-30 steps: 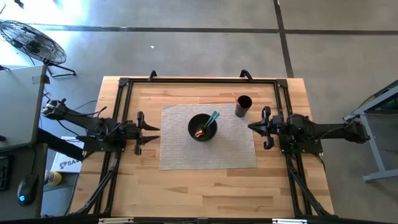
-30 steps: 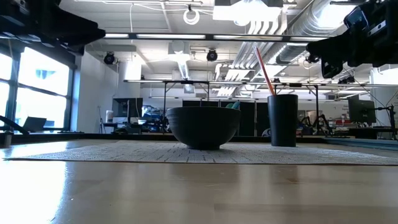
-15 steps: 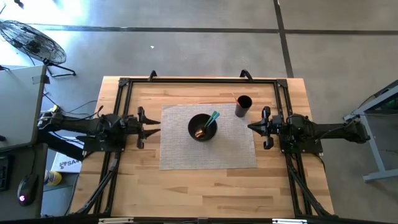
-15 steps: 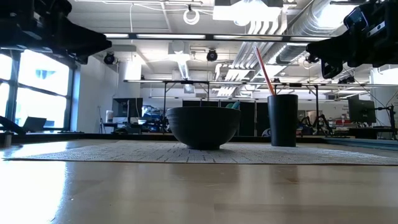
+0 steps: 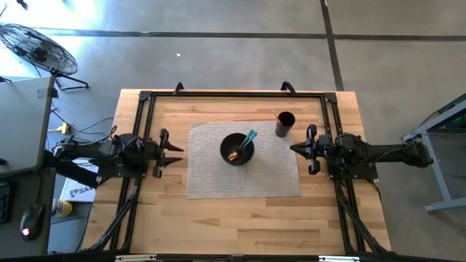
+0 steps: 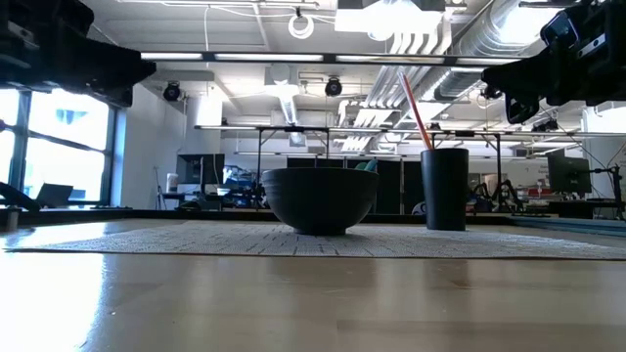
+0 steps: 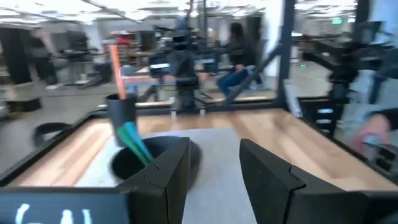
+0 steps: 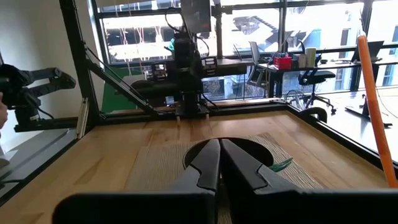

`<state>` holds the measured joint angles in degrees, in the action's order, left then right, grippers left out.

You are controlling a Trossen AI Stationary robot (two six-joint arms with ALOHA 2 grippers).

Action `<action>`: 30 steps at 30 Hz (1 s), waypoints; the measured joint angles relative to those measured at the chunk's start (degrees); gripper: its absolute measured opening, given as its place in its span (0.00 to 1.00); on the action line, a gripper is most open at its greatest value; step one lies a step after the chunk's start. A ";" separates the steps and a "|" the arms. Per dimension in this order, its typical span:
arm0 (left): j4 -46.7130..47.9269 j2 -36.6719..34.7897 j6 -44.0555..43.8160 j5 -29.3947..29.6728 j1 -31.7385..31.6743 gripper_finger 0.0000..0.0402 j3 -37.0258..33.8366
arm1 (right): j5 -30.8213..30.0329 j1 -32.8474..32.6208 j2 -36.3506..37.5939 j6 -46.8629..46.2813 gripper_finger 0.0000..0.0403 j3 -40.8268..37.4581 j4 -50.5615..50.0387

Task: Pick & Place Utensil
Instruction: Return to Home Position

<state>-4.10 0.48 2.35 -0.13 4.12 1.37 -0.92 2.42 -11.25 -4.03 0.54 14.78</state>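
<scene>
The fingers (image 7: 166, 177) of your left gripper (image 5: 177, 151) stand apart with nothing between them; those of the right gripper (image 5: 293, 148) are pressed together, also empty. Both grippers sit off the gray mat (image 5: 277, 178), one at each side of it. The green spoon (image 5: 250, 137) leans in the black bowl (image 5: 234, 151) at the mat's middle, handle over the rim, and the dark cup (image 5: 285, 122) stands just beyond. A gold-coloured spoon head shows in the bowl. The placing looks finished, so this is the parking step. Nothing is left to grasp. Fold the left arm back level, clear of bowl and cup
</scene>
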 joint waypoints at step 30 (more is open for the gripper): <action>4.09 0.84 0.39 7.60 0.00 0.34 0.44 | 0.03 0.01 0.02 0.00 0.02 -0.02 -0.21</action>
<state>-0.01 1.32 2.74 7.46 4.12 1.80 -0.89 2.42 -11.22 -4.03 0.51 14.57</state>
